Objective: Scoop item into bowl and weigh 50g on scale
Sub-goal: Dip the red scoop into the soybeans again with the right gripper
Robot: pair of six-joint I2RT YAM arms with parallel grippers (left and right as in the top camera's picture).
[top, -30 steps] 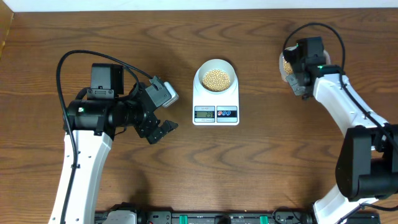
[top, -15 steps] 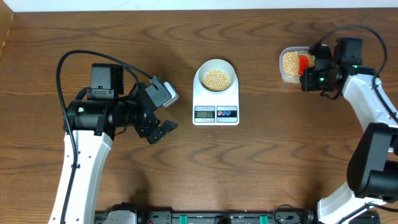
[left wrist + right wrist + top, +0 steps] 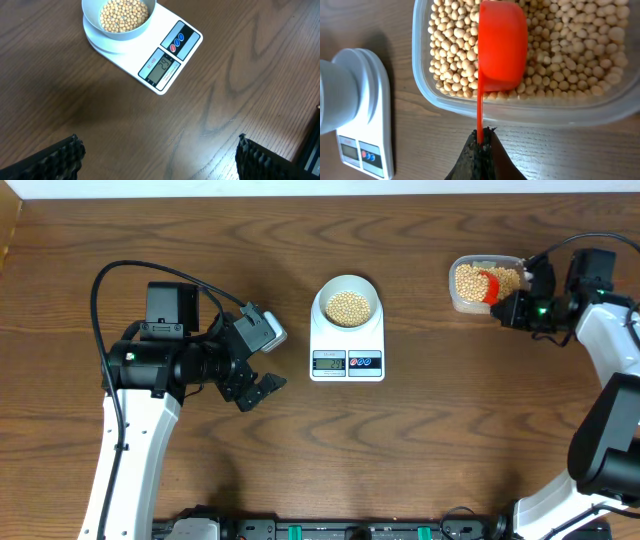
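Clamping red scoop (image 3: 502, 45) by handle, right gripper (image 3: 481, 139), scoop on beans (image 3: 452, 55) in tub (image 3: 520, 114) right of scale (image 3: 322, 340), left gripper (image 3: 262, 390) left of scale, jaws apart.

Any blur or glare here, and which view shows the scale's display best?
Overhead: even light, no harsh glare, but the scale is small. Left wrist: sharp, display largest there. Right wrist: red scoop and beans sharp, scale at the left edge softer.
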